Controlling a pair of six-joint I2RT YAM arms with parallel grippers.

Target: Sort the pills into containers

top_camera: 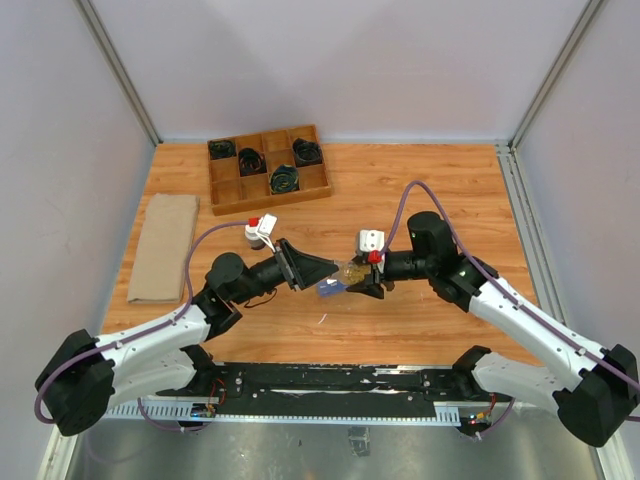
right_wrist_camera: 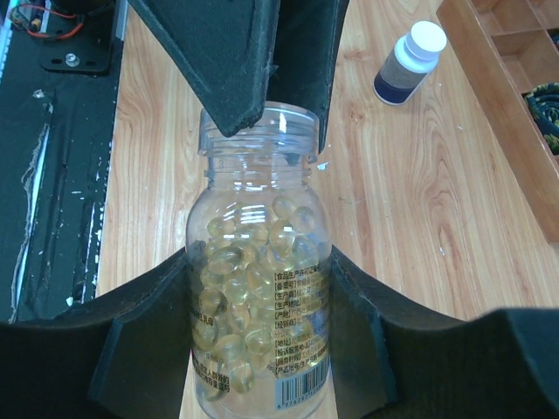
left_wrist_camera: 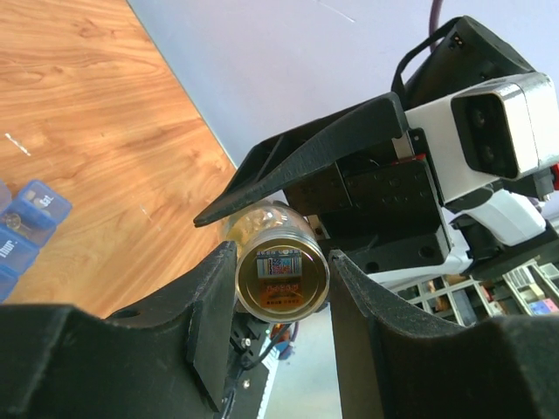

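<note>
Both claws [top_camera: 325, 268] [top_camera: 363, 285] seemingly clamp the vial [right_wrist_camera: 259, 196] of pills [right_wrist_camera: 240, 292].

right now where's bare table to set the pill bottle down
Bare wood: the far right, between the wooden tray and the right wall; also the far-left corner behind the cloth. Crowded at centre, where the left arm and right arm meet at the pill bottle by the blue organizer, with the capped bottle close by.

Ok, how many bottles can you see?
2: a clear pill bottle gripped by the right claw, and a dark white-capped bottle on the table. I see no others.
</note>
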